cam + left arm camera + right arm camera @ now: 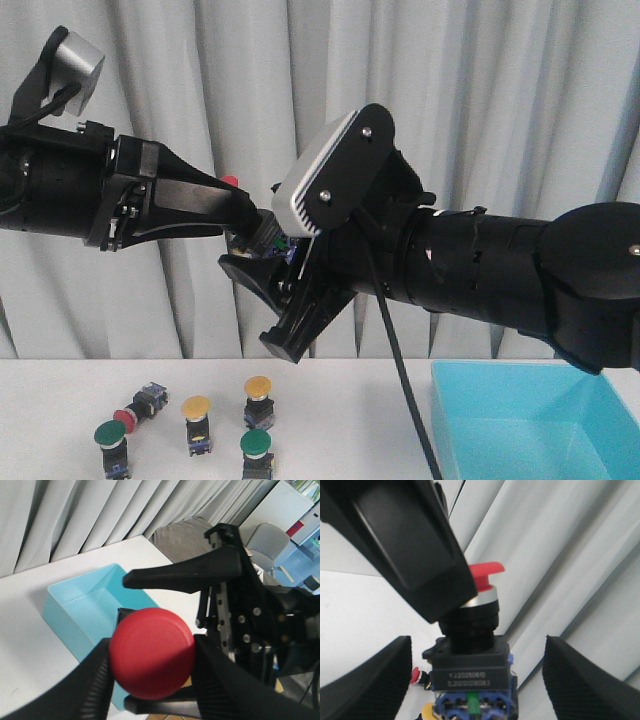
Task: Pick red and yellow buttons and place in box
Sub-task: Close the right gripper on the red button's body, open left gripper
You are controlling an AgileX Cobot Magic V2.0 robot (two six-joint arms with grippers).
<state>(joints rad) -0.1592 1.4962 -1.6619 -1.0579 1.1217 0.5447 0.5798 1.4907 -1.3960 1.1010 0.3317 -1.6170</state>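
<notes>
My left end effector (150,680) is clamped on a red button (151,652) held high above the tabletop (330,400), between the spread, empty fingers of the right end effector (475,680). Risk: releasing before the right grips drops it short of the box (540,420). Body label reads roughly "YJ20250610"; the line under it is unclear.

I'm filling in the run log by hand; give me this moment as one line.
left gripper: shut on red button, held in the air | right gripper: open around its body, handover | box: no buttons visible | on table: yellow, green, red buttons
</notes>
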